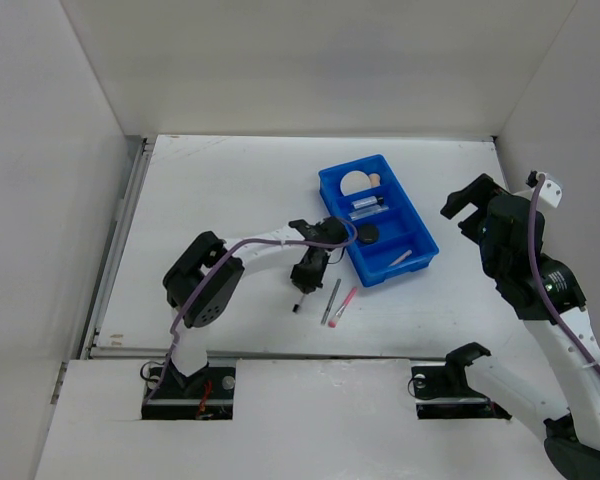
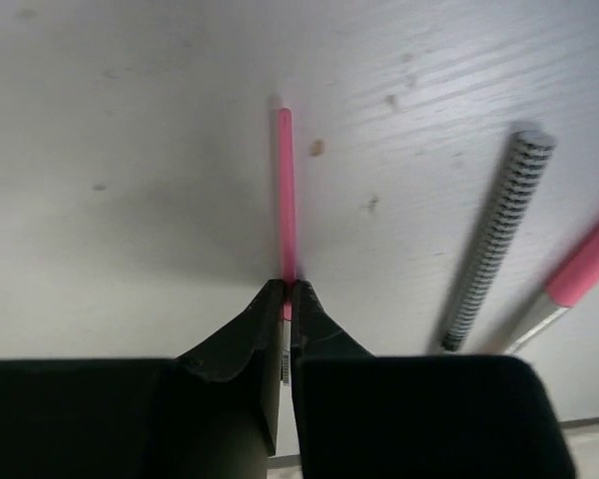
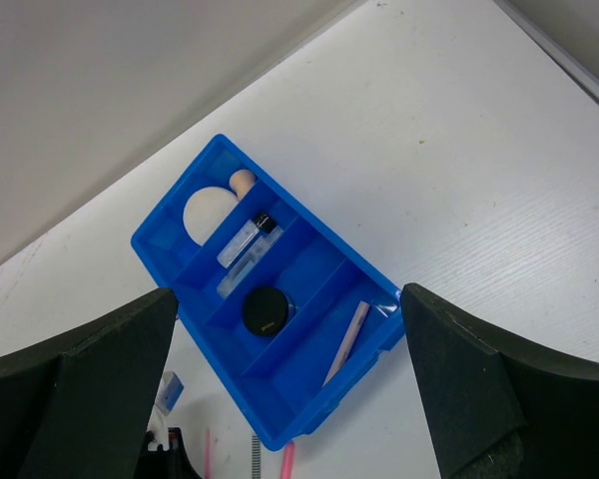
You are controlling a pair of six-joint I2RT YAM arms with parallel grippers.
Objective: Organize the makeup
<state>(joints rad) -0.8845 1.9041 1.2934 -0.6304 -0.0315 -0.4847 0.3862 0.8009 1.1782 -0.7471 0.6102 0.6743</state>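
One pink pencil juts from the clamped left gripper (right gripper gapes).

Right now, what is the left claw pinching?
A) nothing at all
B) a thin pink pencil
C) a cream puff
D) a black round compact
B: in the left wrist view the left claw is closed on the thin pink pencil, while the black compact and cream puff lie in the blue tray.
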